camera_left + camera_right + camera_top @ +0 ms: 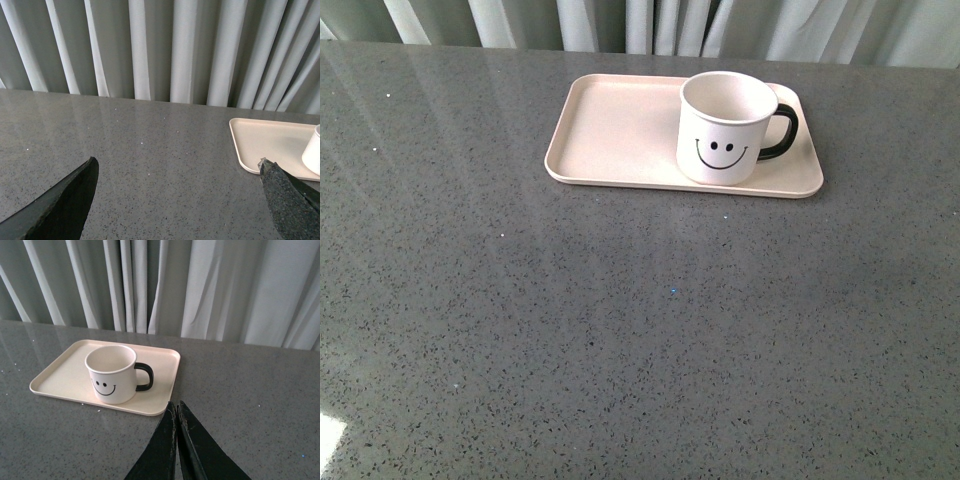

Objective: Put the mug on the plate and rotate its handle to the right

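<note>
The cream-white mug (725, 127) with its black smiley face stands upright on the right part of the pale pink plate (610, 130). Its black handle (782, 133) points to the right in the front view. No arm shows in the front view. In the right wrist view the mug (111, 373) and plate (60, 375) lie beyond my right gripper (176, 405), which is shut with nothing in it, just short of the plate's near corner. My left gripper (177, 167) is open over bare table, with the plate (265, 142) and a sliver of the mug (312, 152) off to one side.
A speckled grey stone table (620, 330) spreads wide in front of the plate. Pale pleated curtains (650, 25) hang right behind the table's far edge.
</note>
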Motion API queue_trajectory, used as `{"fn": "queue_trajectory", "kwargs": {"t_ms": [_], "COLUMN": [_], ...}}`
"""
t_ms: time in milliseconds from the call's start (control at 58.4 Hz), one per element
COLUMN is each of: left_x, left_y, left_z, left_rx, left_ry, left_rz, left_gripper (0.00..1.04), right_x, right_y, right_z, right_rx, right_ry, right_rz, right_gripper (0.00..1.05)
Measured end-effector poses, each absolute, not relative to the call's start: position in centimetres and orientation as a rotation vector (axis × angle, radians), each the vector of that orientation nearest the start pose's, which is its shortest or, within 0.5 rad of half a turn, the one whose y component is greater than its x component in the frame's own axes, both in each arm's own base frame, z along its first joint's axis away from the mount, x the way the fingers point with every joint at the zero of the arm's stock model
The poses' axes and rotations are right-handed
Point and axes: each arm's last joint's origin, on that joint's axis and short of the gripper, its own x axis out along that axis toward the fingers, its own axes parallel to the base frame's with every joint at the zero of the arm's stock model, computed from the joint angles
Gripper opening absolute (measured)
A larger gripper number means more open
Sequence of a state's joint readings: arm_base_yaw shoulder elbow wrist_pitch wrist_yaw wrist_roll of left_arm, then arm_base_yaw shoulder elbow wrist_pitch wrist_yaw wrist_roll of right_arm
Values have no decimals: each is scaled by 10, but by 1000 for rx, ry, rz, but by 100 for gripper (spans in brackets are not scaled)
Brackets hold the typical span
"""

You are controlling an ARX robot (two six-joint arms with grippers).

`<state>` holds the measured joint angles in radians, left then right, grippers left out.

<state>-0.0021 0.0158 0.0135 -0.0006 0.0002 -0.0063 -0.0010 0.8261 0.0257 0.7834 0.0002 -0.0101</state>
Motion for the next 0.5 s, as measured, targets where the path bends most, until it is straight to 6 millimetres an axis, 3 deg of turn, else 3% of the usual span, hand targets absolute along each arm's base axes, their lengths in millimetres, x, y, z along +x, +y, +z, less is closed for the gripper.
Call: {"fn": "queue_trajectory", "kwargs": {"t_ms": [497], "left_x": [98], "left_y": [0], "left_z": [167], "left_rx": [-6], "left_ry": [3], "left_rz": [-2], "left_gripper": [96], "right_x": [127], "right_y": [0], "right_z": [172], "right_rx": [-10], "right_ry": [-15], "right_rz": [-1], "right_gripper": [2]}}
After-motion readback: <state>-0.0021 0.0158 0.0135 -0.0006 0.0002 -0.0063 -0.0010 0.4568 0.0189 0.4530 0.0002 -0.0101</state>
